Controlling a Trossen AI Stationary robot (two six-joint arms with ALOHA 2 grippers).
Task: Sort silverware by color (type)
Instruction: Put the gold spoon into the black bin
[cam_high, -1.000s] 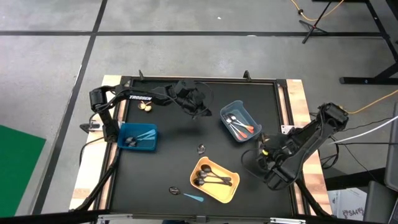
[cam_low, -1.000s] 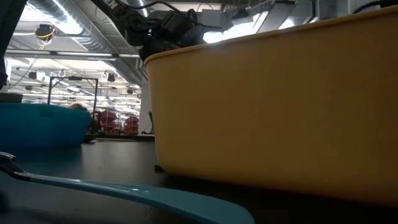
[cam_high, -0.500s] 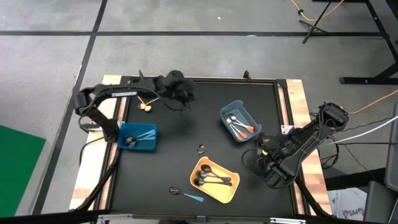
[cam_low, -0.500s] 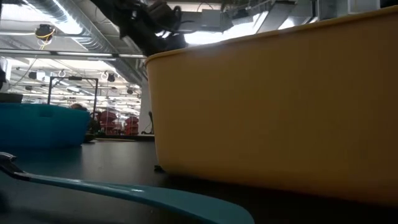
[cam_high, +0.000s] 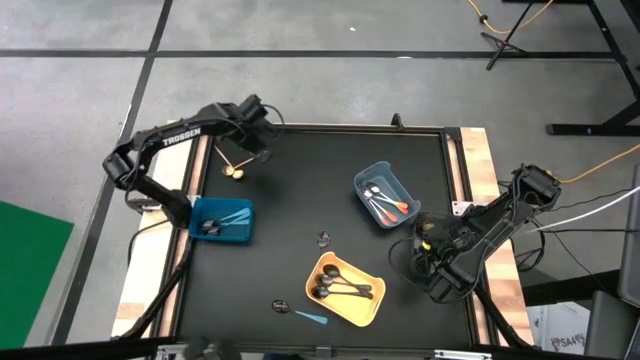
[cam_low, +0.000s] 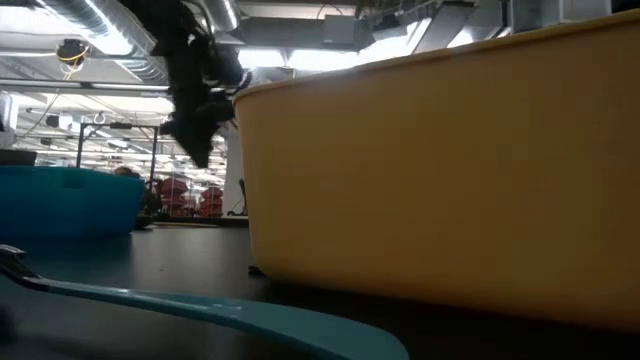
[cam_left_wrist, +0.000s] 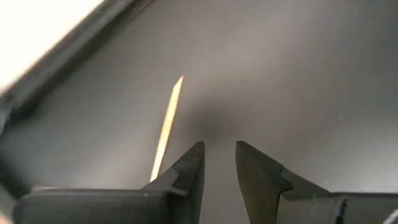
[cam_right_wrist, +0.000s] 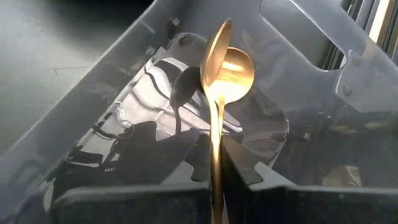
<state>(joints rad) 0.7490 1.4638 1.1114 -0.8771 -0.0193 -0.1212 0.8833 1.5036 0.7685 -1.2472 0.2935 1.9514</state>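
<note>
While the right gripper (cam_right_wrist: 216, 186) sits low at the table's right side, inside a clear dark bin (cam_right_wrist: 124, 112), its fingers are clenched on a thin gold spoon (cam_right_wrist: 217, 93) whose bowl stands upright above them, with a second gold bowl just behind it.

Most of the silverware is already grouped. All-black spoons (cam_high: 340, 289) lie in the yellow bin (cam_high: 372, 307) near the front. Silver spoons with orange handles (cam_high: 385, 203) lie in the grey-blue bin (cam_high: 404, 186) right of centre. A light-blue-handled spoon (cam_high: 234, 217) lies in the blue bin (cam_high: 196, 208) at the left. Loose on the black table (cam_high: 300, 210) are a light-blue spoon (cam_high: 311, 317) near the front edge, touching nothing, one small dark piece that I cannot identify, and gold metal spoons (cam_high: 232, 165) at the back left corner.

Compared with a second ago, the left gripper (cam_high: 262, 127) has swung from the middle of the table's back edge toward the back left corner, and now hangs just beside the gold spoons. Its wrist view shows the fingers (cam_left_wrist: 186, 171) released, slightly apart and empty above the mat, with one gold handle (cam_left_wrist: 166, 127) lying next to them. The right arm has not shifted.
</note>
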